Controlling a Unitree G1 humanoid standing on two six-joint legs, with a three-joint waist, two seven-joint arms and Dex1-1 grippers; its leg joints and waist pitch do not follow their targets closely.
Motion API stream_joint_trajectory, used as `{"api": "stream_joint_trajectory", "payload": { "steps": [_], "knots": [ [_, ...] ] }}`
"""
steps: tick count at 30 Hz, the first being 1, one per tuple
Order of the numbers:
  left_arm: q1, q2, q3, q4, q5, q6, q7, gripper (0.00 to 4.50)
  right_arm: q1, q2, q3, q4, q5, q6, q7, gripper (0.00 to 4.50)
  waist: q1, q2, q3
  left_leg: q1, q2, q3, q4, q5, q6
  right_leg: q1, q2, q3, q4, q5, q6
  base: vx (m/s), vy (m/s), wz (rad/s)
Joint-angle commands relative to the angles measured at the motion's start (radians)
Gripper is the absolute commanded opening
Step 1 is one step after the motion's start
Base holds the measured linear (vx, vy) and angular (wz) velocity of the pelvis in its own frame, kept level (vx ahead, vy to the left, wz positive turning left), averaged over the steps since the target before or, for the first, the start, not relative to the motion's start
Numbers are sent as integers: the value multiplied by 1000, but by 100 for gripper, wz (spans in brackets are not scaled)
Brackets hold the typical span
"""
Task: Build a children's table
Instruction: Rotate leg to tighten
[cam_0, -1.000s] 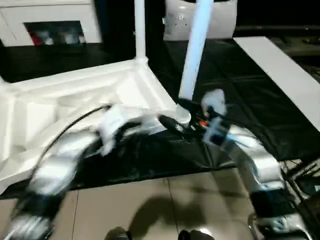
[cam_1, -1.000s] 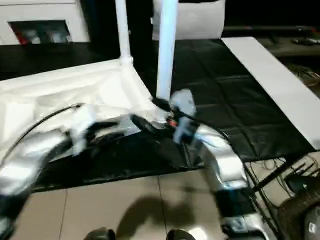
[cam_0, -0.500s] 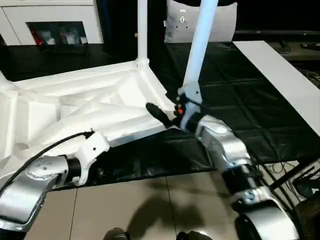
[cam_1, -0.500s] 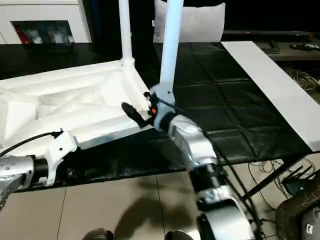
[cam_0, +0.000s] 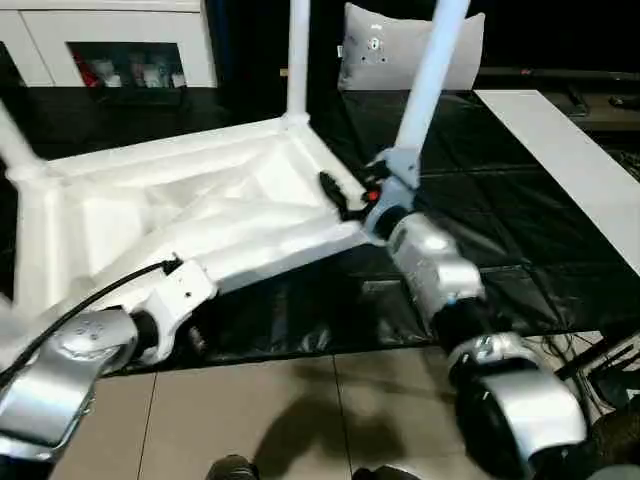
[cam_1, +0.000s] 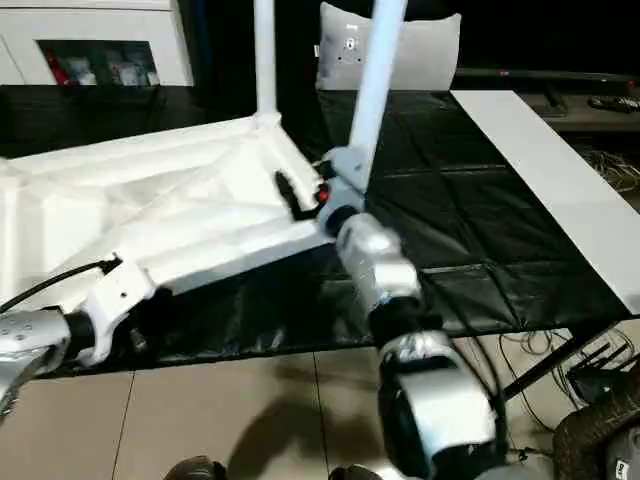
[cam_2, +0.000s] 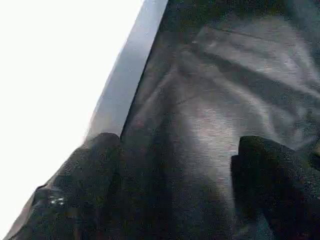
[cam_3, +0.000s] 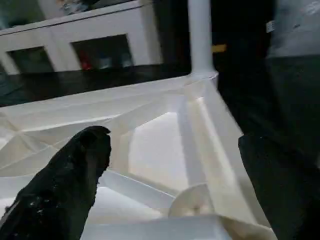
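Pincers both spread: right pincer (cam_3: 170, 185) over upturned table (cam_0: 190, 215), left pincer (cam_2: 175, 185) beside its edge.

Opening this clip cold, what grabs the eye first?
The upturned white children's table lies on the black mat, ribbed underside up, with legs rising from its corner sockets. The right end effector is open at the near corner, beside a tilted leg there. The left end effector is open at the table's near edge.
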Motion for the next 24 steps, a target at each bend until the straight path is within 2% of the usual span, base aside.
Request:
{"api": "stream_joint_trajectory", "payload": {
  "steps": [1, 8, 12, 13, 14, 15, 17, 18, 19, 20, 21, 22, 23, 24],
  "knots": [
    [-25, -5, 27, 25, 45, -10, 50, 439, -30, -59, -71, 45, 14, -32, -35, 450, -7, 19, -75, 14, 11, 5, -76, -308, -33, 46, -43, 54, -72, -298, -145, 0, 0, 0],
    [-49, -29, 0, 69, 68, -51, 102, 439, -49, -135, -107, 121, 9, -79, -36, 450, -3, 12, -78, 11, 9, 5, -68, -308, -23, 45, -44, 52, -73, -327, -144, 0, 0, 0],
    [-82, -88, -4, 142, 98, -118, 187, 439, -31, -160, -116, 137, 10, -95, -36, 450, 0, 12, -79, 7, 8, 4, -68, -300, -22, 49, -42, 49, -71, -321, -140, 0, 0, 0],
    [-89, -108, -5, 163, 111, -136, 220, 439, -21, -166, -117, 136, 6, -100, -39, 450, 0, 8, -80, 9, 6, 7, -64, -301, -20, 47, -41, 50, -74, -322, -134, 0, 0, 0],
    [-91, -125, -5, 175, 120, -149, 245, 439, -12, -170, -117, 132, 3, -101, -36, 450, -1, 8, -79, 4, 6, 5, -66, -297, -16, 51, -42, 49, -74, -324, -129, 0, 0, 0],
    [-91, -146, 1, 178, 118, -161, 268, 439, -3, -172, -117, 121, 5, -94, -25, 450, -2, 11, -81, 3, 6, 3, -66, -301, -15, 52, -44, 48, -76, -336, -125, 0, 0, 0],
    [-90, -156, 5, 178, 115, -166, 277, 439, 2, -172, -117, 113, 7, -89, -18, 450, -6, 6, -82, 1, 6, 3, -64, -293, -8, 53, -45, 46, -76, -333, -128, 0, 0, 0],
    [-87, -184, 18, 175, 102, -178, 298, 439, 16, -171, -118, 90, 16, -70, 0, 450, -5, 5, -84, 2, 6, 4, -63, -288, -4, 52, -45, 47, -76, -326, -133, 0, 0, 0],
    [-72, -267, 59, 156, 51, -209, 349, 439, 66, -161, -114, -1, 48, 9, 48, 450, -9, -1, -79, -5, 5, 3, -64, -281, 2, 55, -44, 46, -75, -329, -132, 0, 0, 0],
    [-72, -267, 59, 156, 51, -209, 349, 439, 66, -161, -114, -1, 48, 9, 48, 450, -6, 0, -77, -1, 5, 6, -62, -280, 11, 53, -43, 46, -82, -339, -120, 0, 0, 0],
    [-63, -302, 76, 140, 26, -216, 366, 439, 94, -158, -103, -49, 51, 35, 63, 450, -6, 0, -80, 2, 8, 5, -62, -275, 11, 51, -45, 48, -80, -331, -124, 0, 0, 0],
    [-49, -339, 93, 119, 7, -205, 393, 439, 137, -158, -71, -119, 32, 59, 67, 450, -5, 7, -79, -4, 8, 4, -63, -252, 12, 53, -42, 49, -74, -287, -135, 0, 0, 0],
    [-49, -339, 93, 119, 7, -205, 393, 439, 137, -158, -71, -119, 32, 59, 67, 450, -6, 0, -78, -2, 11, 5, -64, -263, 16, 51, -41, 47, -78, -285, -137, 0, 0, 0],
    [2, -407, 111, 48, -17, -191, 453, 439, 279, -163, 23, -339, 8, 137, 92, 450, -7, 1, -80, -3, 9, 3, -64, -267, 16, 53, -41, 46, -75, -291, -141, 0, 0, 0]
  ]
}}
